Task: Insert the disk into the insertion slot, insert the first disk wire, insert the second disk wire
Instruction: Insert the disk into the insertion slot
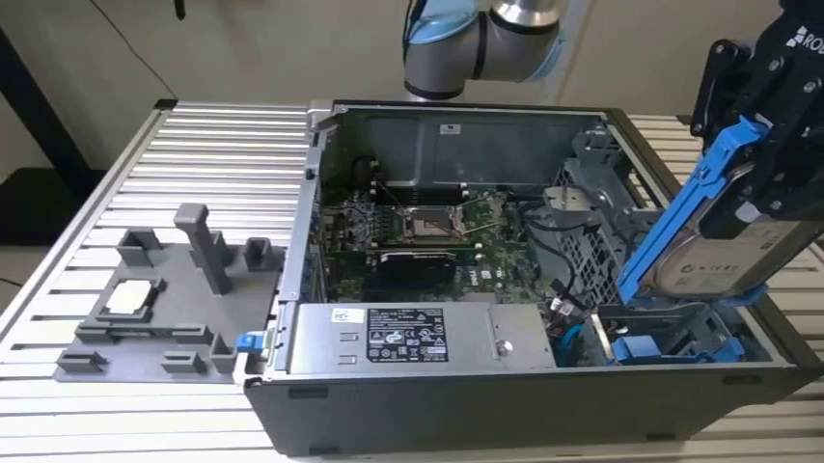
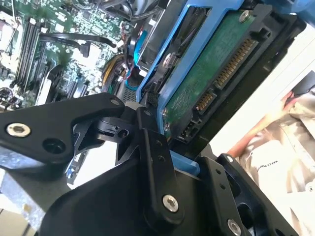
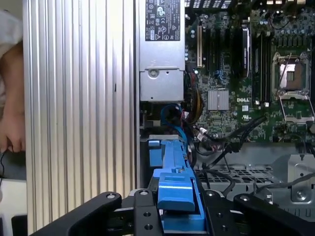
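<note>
Jaws: clamped on the disk (image 1: 716,253)
Disk pose: steeply tilted, lower end just over the drive bay (image 1: 670,342)
Case (image 1: 515,405): open, on ribbed counter (image 1: 206,145)

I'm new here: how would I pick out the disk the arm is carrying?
Find the open computer case on the ribbed table. At its end on the exterior view's right, a black gripper holds the disk tilted above the drive bay. It is silver in a blue frame and hangs in the air, unlike the other blue carrier seated in the bay.
</note>
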Tool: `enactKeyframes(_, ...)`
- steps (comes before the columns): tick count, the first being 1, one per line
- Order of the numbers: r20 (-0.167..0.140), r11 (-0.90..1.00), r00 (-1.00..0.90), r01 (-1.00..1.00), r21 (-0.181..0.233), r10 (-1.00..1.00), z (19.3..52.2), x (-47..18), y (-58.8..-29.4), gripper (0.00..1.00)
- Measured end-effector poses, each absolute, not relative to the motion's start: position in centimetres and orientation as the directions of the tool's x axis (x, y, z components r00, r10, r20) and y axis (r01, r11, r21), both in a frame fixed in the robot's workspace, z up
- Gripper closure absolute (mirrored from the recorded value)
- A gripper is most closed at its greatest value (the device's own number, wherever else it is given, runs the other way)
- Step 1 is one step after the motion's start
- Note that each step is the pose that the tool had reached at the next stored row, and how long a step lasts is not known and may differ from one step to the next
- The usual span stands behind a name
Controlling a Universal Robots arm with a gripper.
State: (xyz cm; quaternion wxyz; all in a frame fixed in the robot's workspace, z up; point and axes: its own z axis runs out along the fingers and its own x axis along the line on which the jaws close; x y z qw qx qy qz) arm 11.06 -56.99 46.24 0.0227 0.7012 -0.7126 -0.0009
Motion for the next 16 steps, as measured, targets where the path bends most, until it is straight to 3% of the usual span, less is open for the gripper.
enactKeyframes(16,0.031,0.015,-0.014,-1.0,0.026,-0.999,43.6,11.1,-57.0,0.67)
